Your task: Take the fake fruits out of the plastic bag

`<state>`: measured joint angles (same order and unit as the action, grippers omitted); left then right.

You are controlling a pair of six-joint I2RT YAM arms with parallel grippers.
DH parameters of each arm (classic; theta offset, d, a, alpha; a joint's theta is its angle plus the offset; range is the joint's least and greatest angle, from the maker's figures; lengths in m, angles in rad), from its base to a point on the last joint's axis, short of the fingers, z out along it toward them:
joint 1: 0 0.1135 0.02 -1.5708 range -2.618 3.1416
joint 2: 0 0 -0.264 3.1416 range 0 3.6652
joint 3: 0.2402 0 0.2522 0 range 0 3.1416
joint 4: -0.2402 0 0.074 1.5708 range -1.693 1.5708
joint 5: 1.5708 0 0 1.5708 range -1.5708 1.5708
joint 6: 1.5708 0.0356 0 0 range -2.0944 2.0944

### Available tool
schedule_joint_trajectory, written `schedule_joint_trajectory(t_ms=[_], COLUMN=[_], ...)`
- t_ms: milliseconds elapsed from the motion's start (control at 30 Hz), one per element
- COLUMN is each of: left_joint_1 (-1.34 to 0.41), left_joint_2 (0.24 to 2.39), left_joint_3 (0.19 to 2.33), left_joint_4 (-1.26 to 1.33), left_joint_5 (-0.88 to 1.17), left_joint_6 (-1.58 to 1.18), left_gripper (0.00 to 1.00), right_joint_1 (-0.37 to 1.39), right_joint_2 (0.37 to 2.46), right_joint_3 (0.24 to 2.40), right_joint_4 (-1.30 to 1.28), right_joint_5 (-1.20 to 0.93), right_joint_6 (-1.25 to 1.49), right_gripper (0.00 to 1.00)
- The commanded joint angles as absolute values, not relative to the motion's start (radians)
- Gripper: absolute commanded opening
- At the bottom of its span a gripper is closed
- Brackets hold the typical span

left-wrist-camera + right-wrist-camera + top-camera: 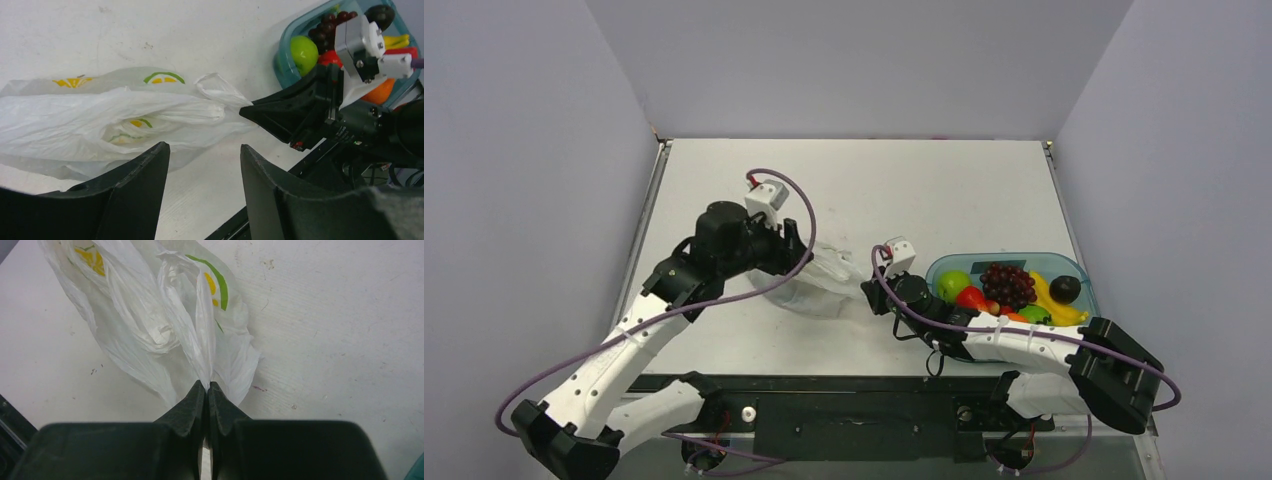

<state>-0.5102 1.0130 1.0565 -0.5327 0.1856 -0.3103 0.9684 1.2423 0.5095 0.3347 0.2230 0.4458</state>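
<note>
The plastic bag point(822, 287) lies slack near the middle of the desk point(924, 190), a little toward the near edge, its long axis roughly parallel to that edge; the right tool point(206, 386) is pinched tight on a twisted fold at the bag's right end; the left tool point(202, 150) hangs over the bag's left, fuller end, fingers about half open with nothing between them, so the left arm is nearer the bag's body. The fake fruits point(1007, 284) in view lie heaped in the teal tray point(1024, 257) by the right edge; whether any is inside the bag I cannot tell.
</note>
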Motion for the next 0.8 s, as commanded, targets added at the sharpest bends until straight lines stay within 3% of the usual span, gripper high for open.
schedule_joint_trajectory(t_ms=[0,167,500,600,767], left_joint_1=[-0.676,-0.813,-0.830,-0.833,-0.845], left_joint_2=[1.034,1.203,1.464,1.471,1.497], left_joint_3=[1.042,1.139,1.259,1.207,1.124], left_joint_4=[-0.517,-0.572,-0.717,-0.631,-0.451], left_joint_5=[-0.063,-0.142,-0.089,-0.092,-0.336], left_joint_6=[-0.297,-0.147,0.281,0.296,0.272], left_gripper=[0.52,0.52,0.55,0.55,0.55], right_joint_1=[0.950,0.931,0.892,0.880,0.876], right_joint_2=[1.220,1.206,1.150,1.161,1.213], right_joint_3=[0.486,0.469,0.423,0.418,0.424], right_joint_4=[0.438,0.475,0.518,0.537,0.564], right_joint_5=[0.127,0.078,0.053,0.037,0.010], right_joint_6=[0.491,0.509,0.516,0.525,0.536], right_gripper=[0.00,0.00,0.00,0.00,0.00])
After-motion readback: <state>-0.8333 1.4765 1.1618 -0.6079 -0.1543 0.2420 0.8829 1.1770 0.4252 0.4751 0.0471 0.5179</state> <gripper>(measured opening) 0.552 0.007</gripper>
